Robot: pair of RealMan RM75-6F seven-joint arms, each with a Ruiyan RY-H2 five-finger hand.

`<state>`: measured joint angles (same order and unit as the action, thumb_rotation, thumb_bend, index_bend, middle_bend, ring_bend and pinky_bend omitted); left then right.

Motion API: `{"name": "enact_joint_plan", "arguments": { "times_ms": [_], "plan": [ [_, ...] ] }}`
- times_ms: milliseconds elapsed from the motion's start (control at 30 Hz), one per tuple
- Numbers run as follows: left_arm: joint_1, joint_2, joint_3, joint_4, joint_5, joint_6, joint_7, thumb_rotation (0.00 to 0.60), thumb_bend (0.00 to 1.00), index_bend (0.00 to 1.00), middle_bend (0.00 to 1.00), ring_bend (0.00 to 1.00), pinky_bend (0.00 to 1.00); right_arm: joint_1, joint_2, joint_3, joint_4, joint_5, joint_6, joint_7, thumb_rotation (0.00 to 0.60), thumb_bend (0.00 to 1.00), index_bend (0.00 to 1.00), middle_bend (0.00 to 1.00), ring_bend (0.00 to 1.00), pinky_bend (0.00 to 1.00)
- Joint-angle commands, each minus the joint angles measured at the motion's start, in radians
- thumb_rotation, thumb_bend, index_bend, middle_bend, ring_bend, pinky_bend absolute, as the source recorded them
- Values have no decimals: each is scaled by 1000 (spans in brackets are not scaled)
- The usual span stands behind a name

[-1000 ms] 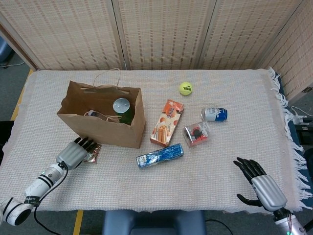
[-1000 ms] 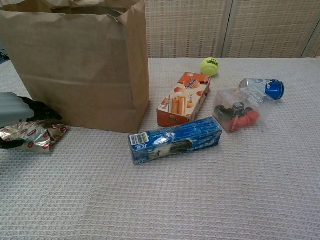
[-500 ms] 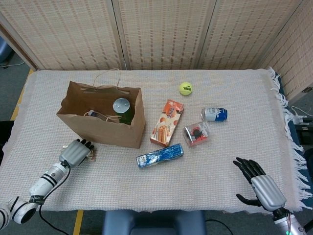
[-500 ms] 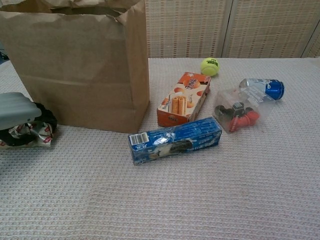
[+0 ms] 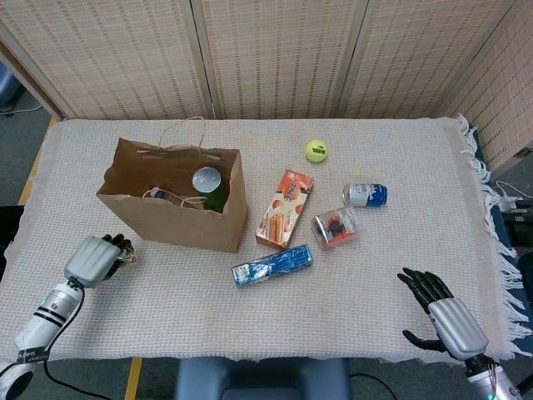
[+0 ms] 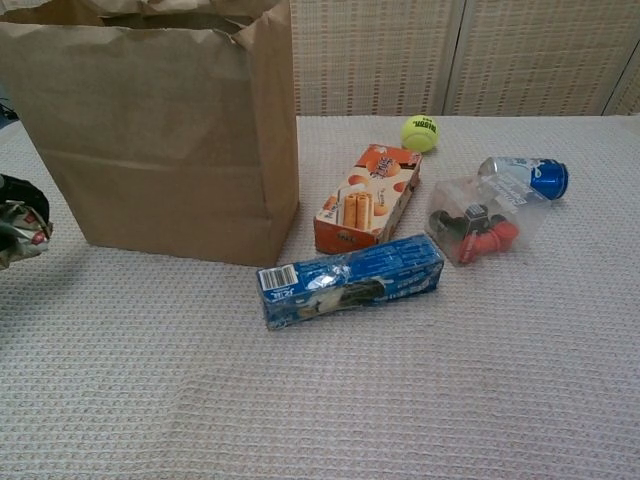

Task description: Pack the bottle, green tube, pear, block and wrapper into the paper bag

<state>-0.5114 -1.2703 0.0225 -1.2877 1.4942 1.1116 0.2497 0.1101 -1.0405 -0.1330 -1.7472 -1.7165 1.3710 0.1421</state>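
The paper bag [image 5: 179,204] stands open on the cloth-covered table [image 5: 333,317], and that bag is our landmark for everything here. Down inside it, against the right-hand wall, the bottle [image 5: 208,185] sits upright with its grey cap showing, so that one looks packed; what else lies in there is too shadowed to call. Just off the bag's front left corner, the left hand [image 5: 93,257] has its fingers curled tight around the crinkly wrapper [image 5: 127,253], and the chest view catches the foil [image 6: 22,225] bunched in dark fingers at the frame's left edge, lifted clear of the cloth. Well away to the bag's right and nearer the table's front edge, the right hand [image 5: 440,314] waits with fingers spread, holding nothing. Beside the bag's right wall lies an orange snack box [image 5: 284,208], in front of that a blue packet [image 5: 271,265], and farther right a clear pouch [image 5: 335,227], a small can [image 5: 365,195] and a tennis ball [image 5: 316,150]. The job now, as I read it, is carrying the wrapper over the rim: lift well above the bag's front wall, come in from the left, keep off the paper edge and handles so nothing tips, and let go only once over the opening.
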Motion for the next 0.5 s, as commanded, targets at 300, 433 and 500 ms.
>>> {"name": "enact_joint_plan", "arguments": {
  "times_ms": [300,433,500],
  "plan": [
    [220,95,-436,-310,-530,275,-464,600,639,639,670,604,756,-6,-9,-4,6,-16,14,-5,600,124,0,0,0,35],
    [230,162,-576,-501,-642,252,-592,600,639,637,666,604,750,-6,-10,-4,7,-17,13,-9,600,123,0,0,0,35],
    [223,184,-615,-560,-662,244,-608,600,639,637,666,603,749,-6,-10,-4,7,-16,13,-10,600,124,0,0,0,35]
  ]
}}
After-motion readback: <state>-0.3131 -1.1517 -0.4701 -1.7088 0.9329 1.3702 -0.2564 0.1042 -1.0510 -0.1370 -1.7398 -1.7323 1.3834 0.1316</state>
